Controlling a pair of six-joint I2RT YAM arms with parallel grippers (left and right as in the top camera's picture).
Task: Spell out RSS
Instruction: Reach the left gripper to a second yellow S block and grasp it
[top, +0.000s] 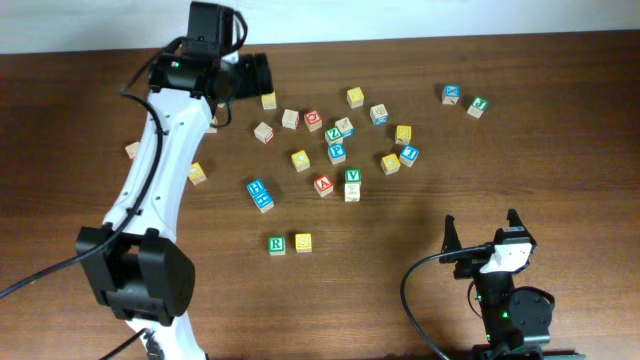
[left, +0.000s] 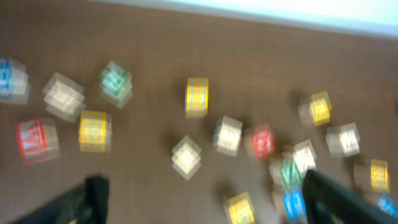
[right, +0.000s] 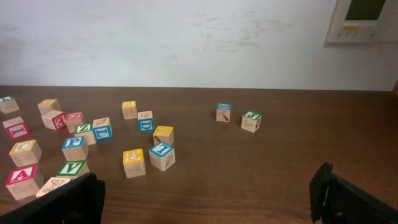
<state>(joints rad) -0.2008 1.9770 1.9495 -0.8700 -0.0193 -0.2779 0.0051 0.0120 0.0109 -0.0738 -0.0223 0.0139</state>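
Left claw (left: 205, 198) and right claw (right: 205, 194) were held wide open, empty. Green wooden R block (top: 277, 244) and yellow wooden S block (top: 303, 242) were seen side by side; one S was judged outstanding.

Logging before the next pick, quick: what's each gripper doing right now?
Left gripper: open, holding nothing.
Right gripper: open, holding nothing.

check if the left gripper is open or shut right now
Open. In the left wrist view, blurred as it is, the left gripper shows its two dark fingers far apart, holding nothing.
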